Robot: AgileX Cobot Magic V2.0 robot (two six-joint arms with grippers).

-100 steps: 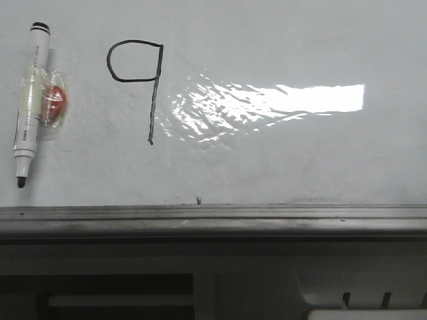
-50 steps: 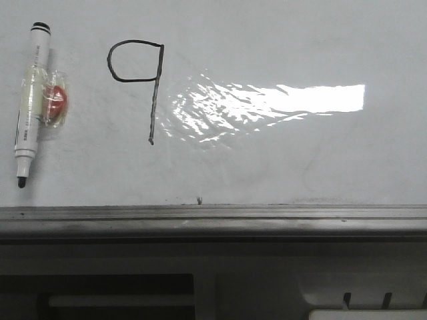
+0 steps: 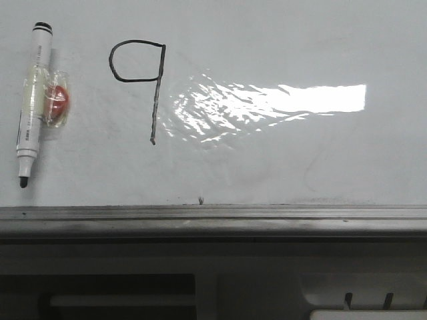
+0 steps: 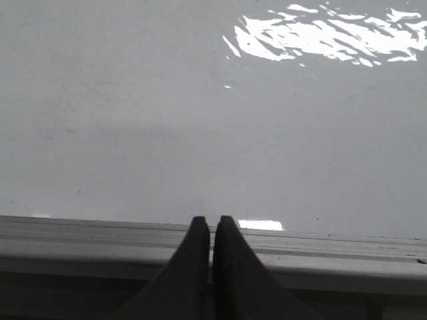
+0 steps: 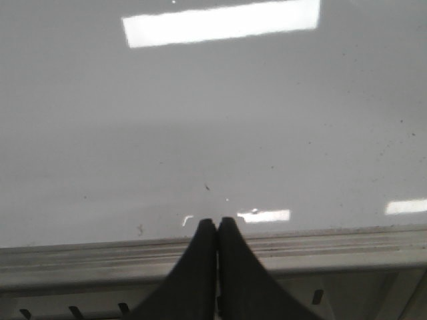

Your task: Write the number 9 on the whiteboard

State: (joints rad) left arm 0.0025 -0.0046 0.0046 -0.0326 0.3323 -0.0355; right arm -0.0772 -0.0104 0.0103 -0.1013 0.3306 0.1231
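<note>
Compared with a second before, nothing had shifted. The thin black hand-drawn number 9 stood on the glossy white whiteboard, left of the bright light glare. The white black-capped marker pen lay further left, well apart. A grey metal rail edged the board. Left end effector and right end effector hung over the rail, fingers pressed together, empty.
</note>
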